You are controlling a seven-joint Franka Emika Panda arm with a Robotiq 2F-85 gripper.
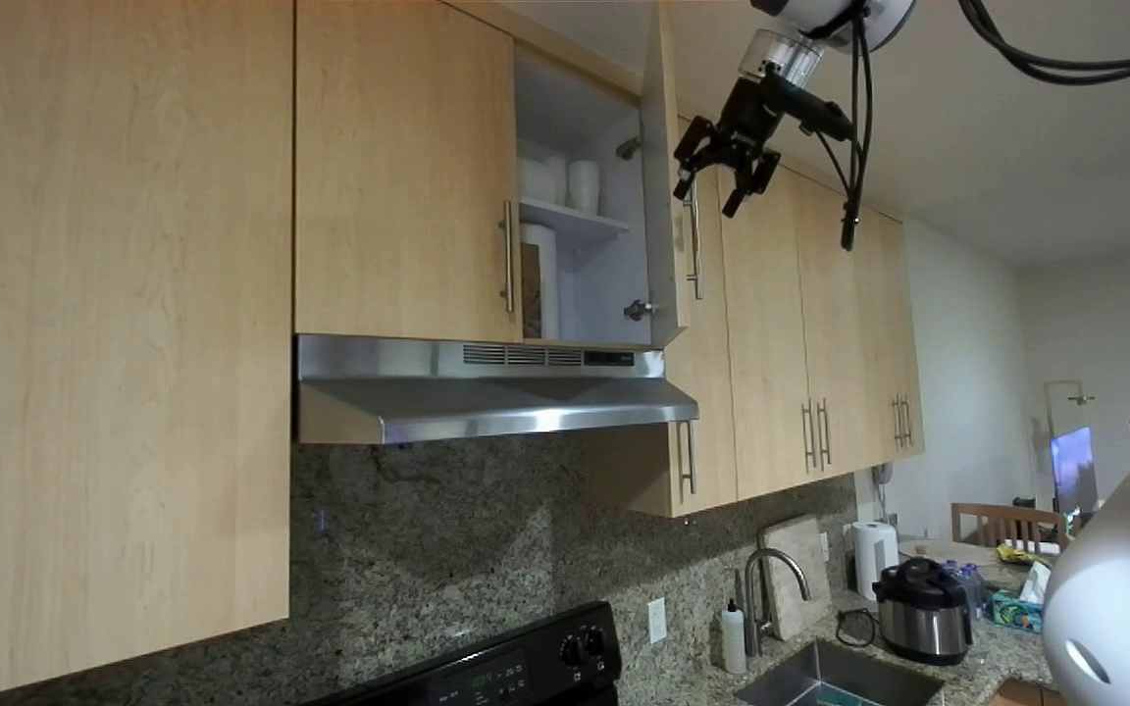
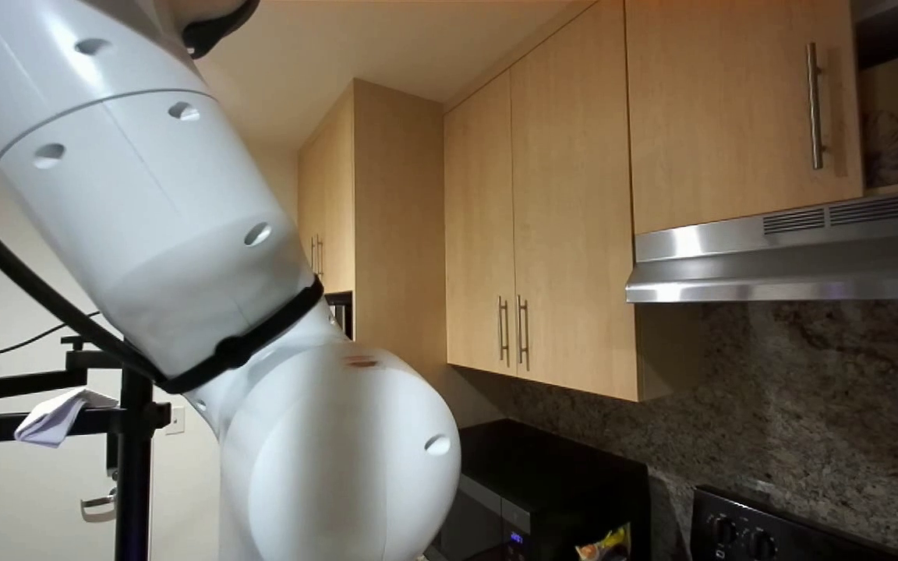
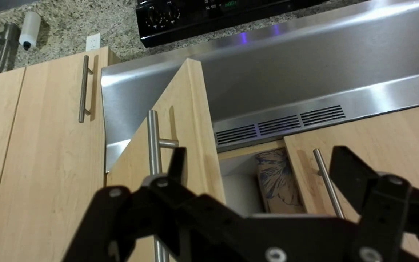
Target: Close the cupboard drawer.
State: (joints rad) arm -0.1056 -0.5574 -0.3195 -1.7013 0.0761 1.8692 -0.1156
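Maple cabinets (image 1: 114,294), a steel range hood (image 1: 526,404) and a speckled stone backsplash (image 1: 467,510) line the kitchen wall. Above the hood, toward the end nearer the sink (image 1: 859,662), the cupboard door (image 1: 661,226) stands swung far out from its cupboard (image 1: 604,284), white inner face showing and top cut off by the frame in an exterior view. The fingers (image 1: 756,176) are spread well apart near its outer edge; they overlap the upper part of its slim silver bar handle (image 1: 695,245), and in the wrist view they loom dark and blurred across it. Whether they touch it I cannot tell. In an exterior view the white arm (image 2: 145,195) blocks much of the left side, and the open cupboard runs out of frame at the right, its inside dim.

Within the cupboard a white shelf (image 1: 585,224) bears pale vessels (image 1: 584,186), hard to tell apart. Below it a white cylinder (image 1: 548,284) stands partly behind a brown box (image 1: 531,294), itself partly covered by the neighbouring cabinet door (image 1: 398,176); the wrist view shows a blue flower-like print on the box. On the tabletop (image 1: 997,652) an electric cooker (image 1: 923,613) stands with its lid on, near the sink, which is cut off below and holds something teal (image 1: 835,696), too little showing to name
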